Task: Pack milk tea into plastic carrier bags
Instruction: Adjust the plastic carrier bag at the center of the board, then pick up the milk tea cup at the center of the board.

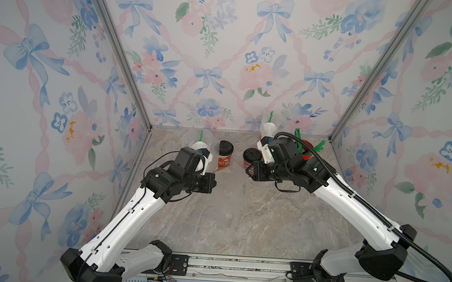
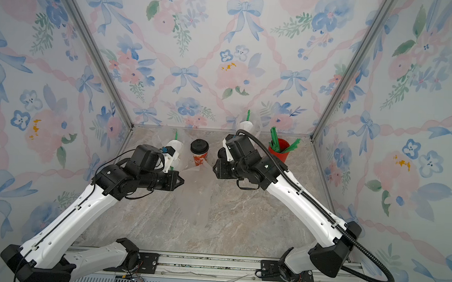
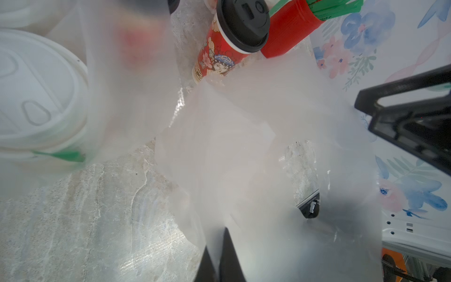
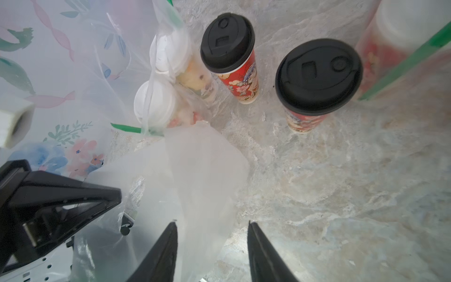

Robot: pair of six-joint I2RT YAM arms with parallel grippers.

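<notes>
A clear, empty plastic carrier bag (image 2: 197, 191) hangs between my grippers over the table's middle. My left gripper (image 3: 220, 235) is shut on the bag's (image 3: 244, 146) film. The right gripper (image 4: 212, 223) is open, and the film (image 4: 192, 171) lies loose between its fingers. Two black-lidded milk tea cups (image 4: 229, 51) (image 4: 317, 78) (image 1: 225, 153) stand upright and unbagged just beyond. In both top views they show behind the grippers (image 1: 252, 158). Two white-lidded cups (image 4: 161, 85) sit inside another bag at the back left.
A red cup of green straws (image 1: 306, 149) stands at the back right, behind the right arm. A bagged white-lidded cup with a green straw (image 1: 268, 128) sits against the back wall. Flowered walls close in three sides. A rail (image 1: 238, 266) runs along the front.
</notes>
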